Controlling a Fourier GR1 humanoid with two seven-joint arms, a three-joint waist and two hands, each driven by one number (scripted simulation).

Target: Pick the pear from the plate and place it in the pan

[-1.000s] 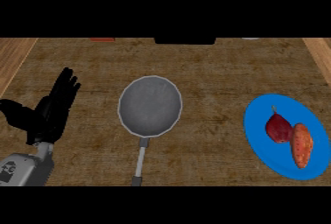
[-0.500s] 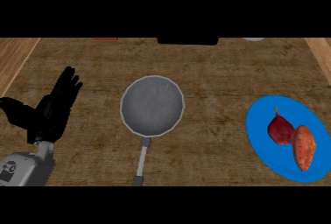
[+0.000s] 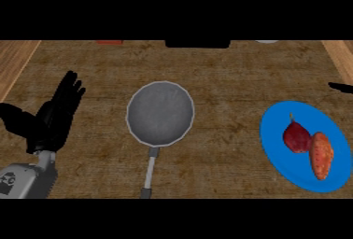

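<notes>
We are at the approach step; nothing has been grasped yet. The pear [image 3: 296, 137] — dark red, stem pointing up the view — lies on the blue plate [image 3: 276, 151] at the right of the counter [image 3: 228, 74], touching an orange, elongated item [image 3: 322, 155] on its right side. The pan [image 3: 160, 113] sits at the centre of the counter, well apart from the plate, with nothing in it and its handle pointing toward the lower edge.

The left hand [image 3: 52, 122] rests at the left edge, fingers straight and pointing up, released and holding nothing. Of the right hand [image 3: 341, 87] only a dark tip shows at the right edge, above the plate; we cannot tell whether it is released or clenched.

We judge that the next move belongs to the right hand, which is the nearer one. It calls for coming in over the plate and closing round the pear from its free left side — the orange item crowds the other side and could be nudged. A lift and a leftward carry to the pan would then follow.
</notes>
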